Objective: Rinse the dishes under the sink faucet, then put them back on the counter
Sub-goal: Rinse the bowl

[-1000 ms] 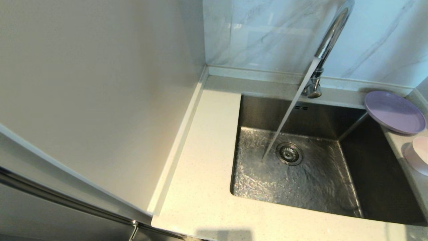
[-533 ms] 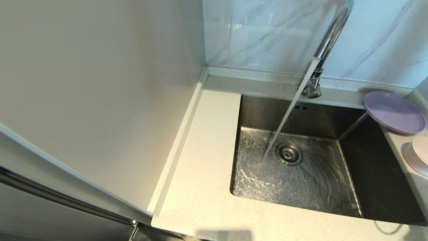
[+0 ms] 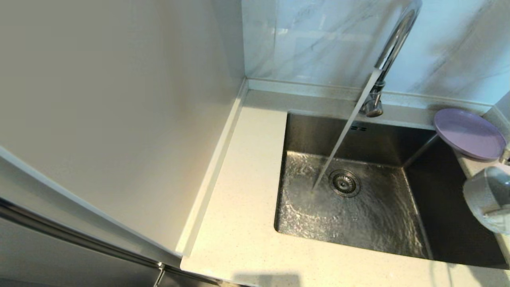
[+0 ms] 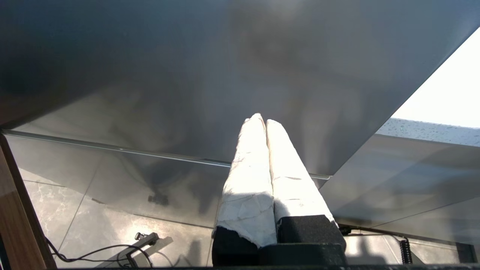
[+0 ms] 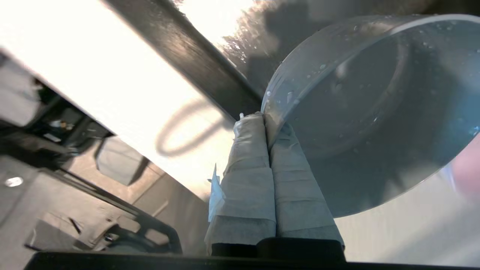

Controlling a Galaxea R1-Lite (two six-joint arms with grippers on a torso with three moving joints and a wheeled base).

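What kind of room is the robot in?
It looks like a kitchen. A steel sink is set in a speckled counter, a tall chrome faucet is running water, and a lavender plate sits by the basin.

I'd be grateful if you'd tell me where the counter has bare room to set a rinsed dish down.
The widest bare patch of the cream speckled stone counter lies between the grey wall panel's raised rim and the steel basin. The front strip is also bare. The right ledge is crowded: the flat lavender plastic plate, with the right gripper holding the pale bowl there.
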